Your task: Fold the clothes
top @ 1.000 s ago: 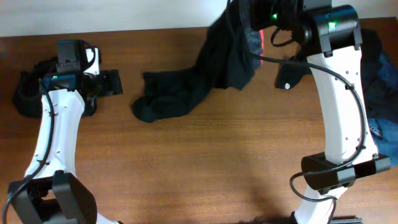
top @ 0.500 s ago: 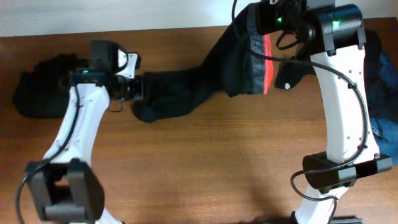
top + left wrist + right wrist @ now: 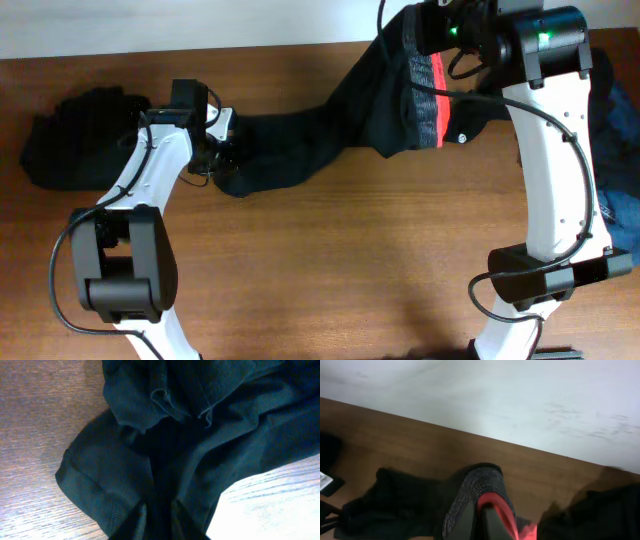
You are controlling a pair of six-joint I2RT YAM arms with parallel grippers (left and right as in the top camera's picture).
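The brown wooden tabletop (image 3: 330,260) fills the overhead view, and two white arms rise from its near edge, one left arm (image 3: 150,190) and one right arm (image 3: 555,170).

One pair of long black trousers (image 3: 300,150) lies stretched across the far half of the tabletop. Their long axis runs left to right. The left end sits a little nearer to us, and the right end climbs toward the far edge. The leg end points left and lies crumpled flat on the wood at left of centre. The waist end points right and is lifted off the tabletop, hanging in folds.

We count two other heaps of clothes. One heap of black cloth (image 3: 70,140) lies at the far left, just beside the left arm. One heap of dark and blue denim cloth (image 3: 615,120) lies at the right edge, behind the right arm.

At the raised end we see one grey waistband (image 3: 425,100) turned over, with a strip of bright red-orange lining (image 3: 434,72) showing beside it.

The right hand (image 3: 480,515) is closed on that waistband, with grey knit and red lining bunched just above its fingers. The left hand (image 3: 156,515) sits on the leg end. Its two fingers are narrow, with a ridge of black cloth pinched between them and folds drawing in toward the gap.
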